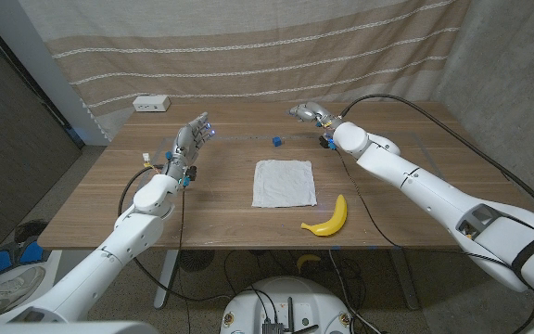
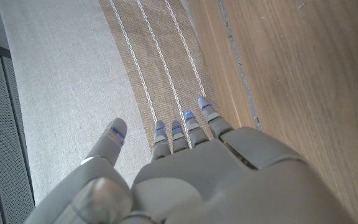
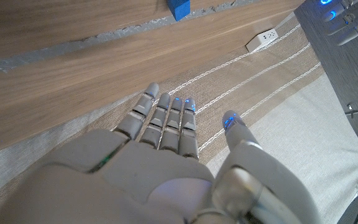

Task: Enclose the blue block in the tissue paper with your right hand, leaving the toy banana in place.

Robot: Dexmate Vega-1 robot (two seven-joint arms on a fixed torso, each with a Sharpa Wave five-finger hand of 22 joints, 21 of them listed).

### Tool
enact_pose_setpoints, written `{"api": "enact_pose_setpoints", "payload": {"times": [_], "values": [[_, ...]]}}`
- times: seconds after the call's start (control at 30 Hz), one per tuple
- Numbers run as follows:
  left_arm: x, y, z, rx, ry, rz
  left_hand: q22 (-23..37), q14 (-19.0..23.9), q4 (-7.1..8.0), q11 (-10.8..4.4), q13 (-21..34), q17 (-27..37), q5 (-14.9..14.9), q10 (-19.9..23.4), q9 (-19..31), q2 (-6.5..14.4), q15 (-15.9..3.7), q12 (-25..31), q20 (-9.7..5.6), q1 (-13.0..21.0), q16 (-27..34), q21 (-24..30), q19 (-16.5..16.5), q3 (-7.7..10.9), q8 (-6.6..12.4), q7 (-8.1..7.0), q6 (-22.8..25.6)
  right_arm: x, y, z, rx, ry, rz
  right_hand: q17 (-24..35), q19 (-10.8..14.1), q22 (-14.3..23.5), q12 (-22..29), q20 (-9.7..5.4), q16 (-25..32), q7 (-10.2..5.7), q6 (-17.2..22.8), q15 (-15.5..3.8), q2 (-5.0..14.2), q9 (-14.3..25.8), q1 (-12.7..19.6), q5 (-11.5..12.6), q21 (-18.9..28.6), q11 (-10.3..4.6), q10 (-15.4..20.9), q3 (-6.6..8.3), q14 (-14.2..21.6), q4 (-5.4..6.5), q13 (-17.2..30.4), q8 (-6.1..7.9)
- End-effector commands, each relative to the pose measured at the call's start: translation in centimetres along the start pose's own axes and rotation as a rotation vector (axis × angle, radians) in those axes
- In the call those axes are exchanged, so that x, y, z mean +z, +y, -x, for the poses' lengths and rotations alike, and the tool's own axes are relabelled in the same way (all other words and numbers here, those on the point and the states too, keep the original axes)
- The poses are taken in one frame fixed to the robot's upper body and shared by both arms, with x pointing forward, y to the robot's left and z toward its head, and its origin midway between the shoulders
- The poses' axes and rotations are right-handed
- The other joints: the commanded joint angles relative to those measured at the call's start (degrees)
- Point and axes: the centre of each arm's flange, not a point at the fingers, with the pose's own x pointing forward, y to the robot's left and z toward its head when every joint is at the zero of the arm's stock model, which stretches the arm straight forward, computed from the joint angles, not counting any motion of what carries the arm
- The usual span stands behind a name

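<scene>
Two robot arms reach over a wooden table [image 1: 109,199] with the wrapping job not yet begun. Largest of the items, the tissue paper [image 1: 285,183] lies spread flat at the table's centre, nothing on it. At about 4 o'clock from the paper, just beside its near corner, rests the toy banana [image 1: 328,219], untouched and where the task says it should stay. The right hand [image 1: 308,112] hangs over the far side of the table at roughly 1 o'clock from the paper, fingers straight and apart, gripping nothing; its wrist view shows the same spread fingers [image 3: 166,121]. The left hand [image 1: 191,135] is raised at about 10 o'clock from the paper, likewise with fingers apart and nothing in them. Smallest, the blue block [image 1: 276,141] sits bare on the wood at 12 o'clock from the paper, apart from it and near the right hand. Everything remains to do: grasp the block, set it on the paper, fold the sheet over it.
</scene>
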Motion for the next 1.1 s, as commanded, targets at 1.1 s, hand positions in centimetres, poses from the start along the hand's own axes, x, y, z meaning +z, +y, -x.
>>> {"api": "enact_pose_setpoints", "payload": {"times": [1.1], "values": [[0.0,0.9,0.7,-0.004,0.012,0.006,0.3,0.7,-0.17,-0.09,0.1,0.2,0.2,0.4,0.2,2.0,0.00,-0.2,0.36,-1.0,-0.2,0.0,0.1,0.42,-0.02,0.16,1.0,0.8,4.5,-3.7,-0.013,0.059,0.304,-1.2,3.1,0.0,-0.5,-2.28,-0.1,-3.06,3.9,-4.29,-1.32,0.3,9.7,1.5,1.7,-2.68,2.4,3.24,1.1,-3.47,0.3,-0.14]]}}
